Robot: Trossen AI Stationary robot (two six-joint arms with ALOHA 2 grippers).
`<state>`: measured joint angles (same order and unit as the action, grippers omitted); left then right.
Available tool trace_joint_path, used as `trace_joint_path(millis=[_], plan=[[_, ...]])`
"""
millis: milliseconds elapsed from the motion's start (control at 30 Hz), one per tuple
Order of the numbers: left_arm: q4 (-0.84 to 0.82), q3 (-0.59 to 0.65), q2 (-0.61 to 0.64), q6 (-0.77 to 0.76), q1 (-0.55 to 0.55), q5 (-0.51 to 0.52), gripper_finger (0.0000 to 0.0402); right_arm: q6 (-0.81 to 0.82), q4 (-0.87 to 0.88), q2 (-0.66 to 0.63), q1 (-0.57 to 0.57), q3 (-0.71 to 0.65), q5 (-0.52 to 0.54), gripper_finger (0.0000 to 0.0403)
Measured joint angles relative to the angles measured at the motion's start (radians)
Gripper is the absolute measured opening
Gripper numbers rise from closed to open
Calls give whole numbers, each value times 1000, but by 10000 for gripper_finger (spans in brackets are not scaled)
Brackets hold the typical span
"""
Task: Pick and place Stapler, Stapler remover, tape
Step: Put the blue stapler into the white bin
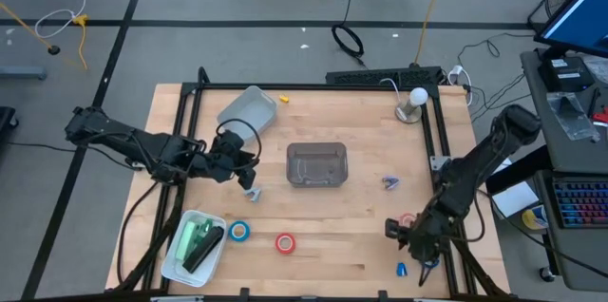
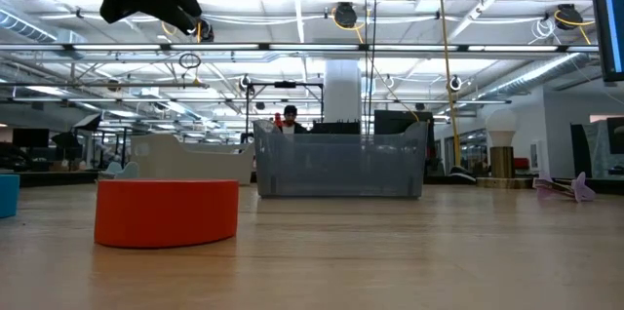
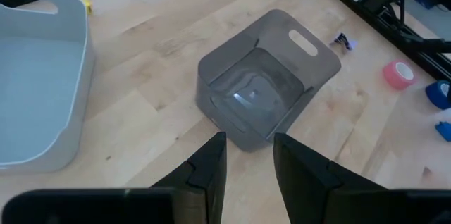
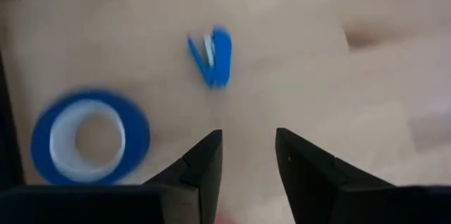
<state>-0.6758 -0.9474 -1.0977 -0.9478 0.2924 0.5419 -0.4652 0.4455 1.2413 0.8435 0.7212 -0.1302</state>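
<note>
Surface (image 1: 332,226) seen carrying grey bin (image 1: 317,164) at centre, pale bin (image 1: 249,109) far-left, white tray (image 1: 178,257) near-left with green stapler (image 1: 195,238), long axis running near-to-far.

Left end effector (image 1: 249,184) positioned left of grey bin, fingers parted narrowly, nothing held.

Right end effector (image 1: 419,254) located near-right, fingers parted narrowly, nothing held.

Tape rolls laid flat: blue (image 1: 239,232), red (image 1: 285,242) near-centre; another blue (image 4: 88,137) seen beside blue stapler remover (image 4: 215,56).

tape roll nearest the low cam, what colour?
Red: the small ring-shaped tape roll fills the low view's left foreground, clearest there.
</note>
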Motion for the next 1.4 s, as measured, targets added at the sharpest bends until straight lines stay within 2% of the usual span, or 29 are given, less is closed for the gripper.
trace_joint_path(millis=[200,433,833,1400], plan=[[0,0,0,-3,0,0,120,39,-142,57,63,4,-4,128],[0,0,0,1,0,0,120,83,-129,151,89,75,-33,128],[-1,0,0,3,0,0,120,47,-145,259,88,84,-57,128],[-2,0,0,3,0,1,120,62,-157,293,85,85,-29,128]])
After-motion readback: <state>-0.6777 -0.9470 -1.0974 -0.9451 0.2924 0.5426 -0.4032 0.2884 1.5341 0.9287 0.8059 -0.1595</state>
